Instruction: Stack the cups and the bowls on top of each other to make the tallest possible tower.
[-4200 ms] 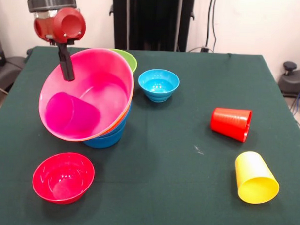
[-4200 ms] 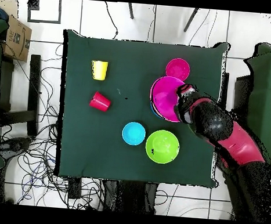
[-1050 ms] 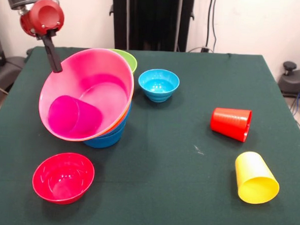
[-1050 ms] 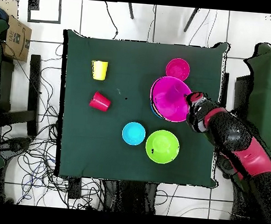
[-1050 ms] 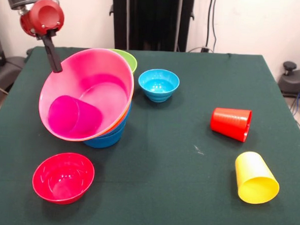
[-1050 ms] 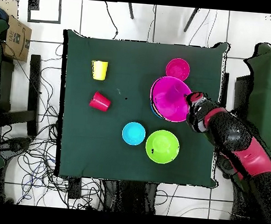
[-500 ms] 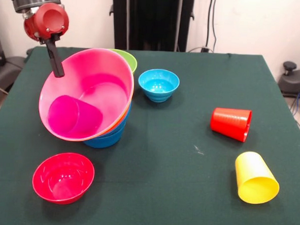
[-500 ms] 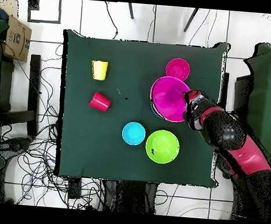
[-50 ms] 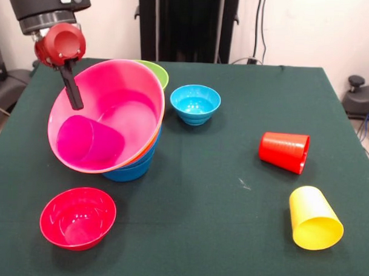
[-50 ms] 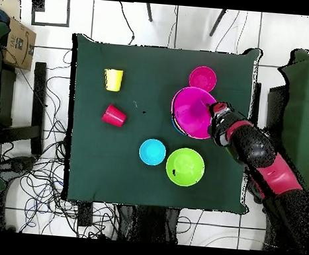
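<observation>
The tower (image 9: 121, 133) is a nested stack: a large pink bowl (image 9: 122, 108) tilted toward the camera, an orange rim (image 9: 155, 139) under it, and blue bowls (image 9: 132, 170) at the base. A translucent purple cup (image 9: 87, 140) lies inside the pink bowl. My gripper (image 9: 76, 101) hangs at the pink bowl's upper-left rim; overhead the gripper (image 10: 214, 115) sits at the right rim of the pink bowl (image 10: 191, 112). A red cup (image 9: 284, 152) and a yellow cup (image 9: 314, 218) lie on their sides at the right.
A green bowl (image 9: 157, 73) stands just behind the tower, and a small light-blue bowl (image 9: 195, 103) sits to its right. A small red bowl (image 9: 77, 217) rests near the front left. Overhead, a cardboard box (image 10: 17, 39) sits beyond the table's left edge.
Over the last second the gripper has come down slightly at the pink bowl's rim. The bowls and cups have not moved.
</observation>
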You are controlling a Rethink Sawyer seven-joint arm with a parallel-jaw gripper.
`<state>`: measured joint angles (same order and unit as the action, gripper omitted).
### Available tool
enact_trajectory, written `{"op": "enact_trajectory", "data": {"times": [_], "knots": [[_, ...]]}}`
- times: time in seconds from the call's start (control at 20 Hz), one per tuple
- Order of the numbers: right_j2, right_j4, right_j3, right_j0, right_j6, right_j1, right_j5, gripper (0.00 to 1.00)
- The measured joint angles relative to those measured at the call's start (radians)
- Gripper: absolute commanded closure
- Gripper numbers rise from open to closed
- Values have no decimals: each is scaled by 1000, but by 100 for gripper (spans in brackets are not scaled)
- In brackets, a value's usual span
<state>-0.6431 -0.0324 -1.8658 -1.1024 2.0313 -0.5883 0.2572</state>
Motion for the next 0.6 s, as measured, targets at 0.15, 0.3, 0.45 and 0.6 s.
{"op": "enact_trajectory", "data": {"times": [0.15, 0.3, 0.45, 0.6], "knots": [[1, -4, 15, 6, 0, 21, -6, 100], [2, -16, 28, 15, 0, 32, -28, 100], [11, -29, 45, 33, 0, 45, -63, 100], [24, -41, 64, 61, 0, 58, -98, 100]]}}
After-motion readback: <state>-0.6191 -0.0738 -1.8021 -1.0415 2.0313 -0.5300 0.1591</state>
